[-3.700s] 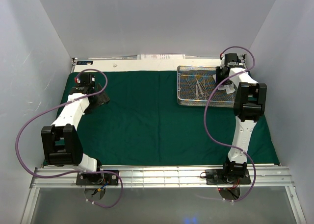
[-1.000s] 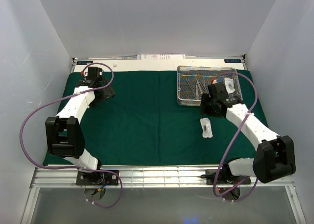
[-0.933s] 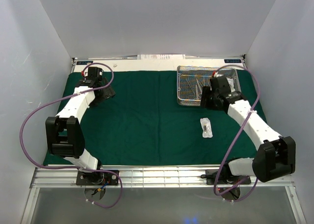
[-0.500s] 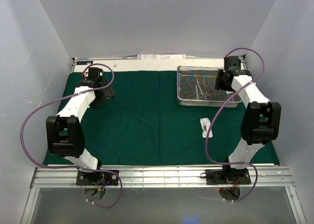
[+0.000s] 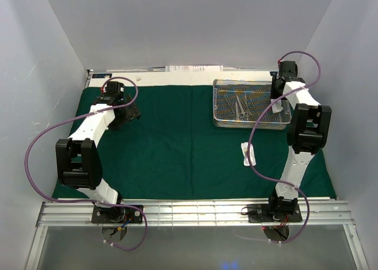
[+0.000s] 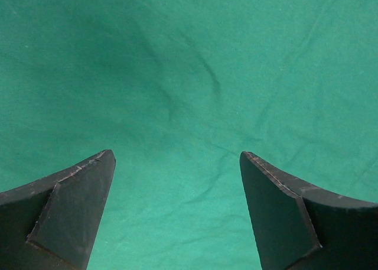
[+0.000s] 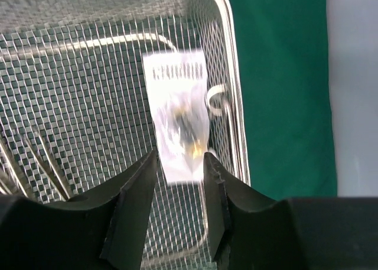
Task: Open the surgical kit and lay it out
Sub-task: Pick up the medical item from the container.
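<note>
The dark green cloth lies spread flat. The silver wire-mesh tray stands on its far right part, with scissors and forceps inside. One clear packet lies on the cloth in front of the tray. The second packet lies inside the tray at its right end, blurred. My right gripper is open, its fingertips either side of that packet's near end; it also shows in the top view. Forceps tips lie to its left. My left gripper is open and empty over bare cloth at the far left.
White papers lie along the table's back edge behind the cloth. Grey walls close in on three sides. A metal rail runs along the near edge. Purple cables loop off both arms.
The right arm carried one packet out of the tray, left it on the cloth in front, then swung back to the tray's right end. The left arm has hardly moved.
</note>
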Action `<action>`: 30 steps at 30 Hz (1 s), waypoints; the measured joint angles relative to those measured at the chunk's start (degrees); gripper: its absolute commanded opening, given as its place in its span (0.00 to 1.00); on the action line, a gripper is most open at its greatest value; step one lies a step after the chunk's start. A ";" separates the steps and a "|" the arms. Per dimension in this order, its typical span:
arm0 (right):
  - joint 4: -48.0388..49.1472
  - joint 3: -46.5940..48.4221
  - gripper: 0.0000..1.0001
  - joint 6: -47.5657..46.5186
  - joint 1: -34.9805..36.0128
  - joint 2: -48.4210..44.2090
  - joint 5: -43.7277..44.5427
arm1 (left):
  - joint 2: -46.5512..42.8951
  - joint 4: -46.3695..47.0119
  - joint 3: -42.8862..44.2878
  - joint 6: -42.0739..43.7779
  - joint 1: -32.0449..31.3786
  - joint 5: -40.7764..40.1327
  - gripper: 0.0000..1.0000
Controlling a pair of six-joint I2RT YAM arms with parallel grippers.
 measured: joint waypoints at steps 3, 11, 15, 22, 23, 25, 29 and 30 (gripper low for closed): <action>0.92 2.36 0.43 -1.20 -0.11 2.40 -0.52 | 0.15 -0.15 0.00 0.00 0.00 0.48 0.98; 1.36 3.37 0.44 -2.49 -0.55 6.14 -1.42 | 0.79 -0.46 0.00 0.00 -0.04 0.81 0.98; 1.38 3.32 0.45 -2.69 -1.18 6.43 -2.34 | 0.96 -0.59 0.00 -0.04 -0.20 1.11 0.98; 1.84 3.21 0.46 -2.80 -1.86 8.11 -5.31 | 1.68 -0.63 0.00 -0.02 -0.70 1.16 0.98; 2.12 2.89 0.46 -2.84 -1.86 8.41 -5.73 | 1.70 -0.61 0.00 -0.02 -0.70 1.16 0.98; 2.43 2.69 0.46 -2.75 -2.08 8.39 -6.71 | 1.70 -0.61 0.00 -0.02 -0.70 1.16 0.98; 2.60 2.62 0.45 -2.78 -2.58 8.39 -8.59 | 1.70 -0.59 0.00 -0.02 -0.70 1.14 0.98; 2.60 2.60 0.39 -2.84 -2.67 8.39 -8.96 | 1.70 -0.61 0.00 -0.02 -0.72 1.14 0.98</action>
